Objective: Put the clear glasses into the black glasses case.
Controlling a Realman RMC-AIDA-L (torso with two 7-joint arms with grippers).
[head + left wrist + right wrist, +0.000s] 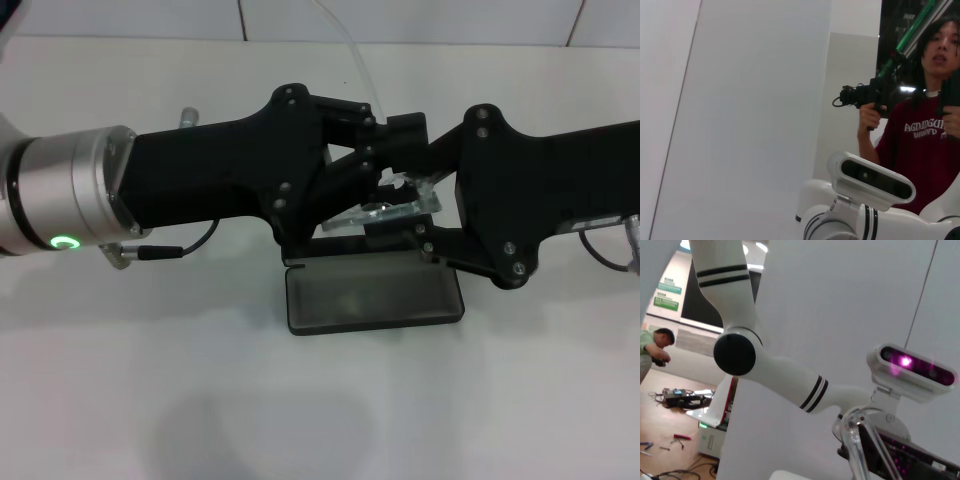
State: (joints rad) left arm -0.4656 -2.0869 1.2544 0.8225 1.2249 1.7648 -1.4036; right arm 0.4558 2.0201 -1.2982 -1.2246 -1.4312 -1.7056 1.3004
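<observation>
Clear glasses (385, 208) pinched between left gripper (385, 165) fingers.

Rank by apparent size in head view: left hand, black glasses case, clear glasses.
1. Left hand with its black housing: largest, though it sits nearer the camera than the table.
2. Black glasses case, open on the table.
3. Clear glasses: smallest, partly hidden by the left and right hand.

I see a white table (320, 400). The black glasses case (375, 296) lies open directly on it, grey lining facing up.
</observation>
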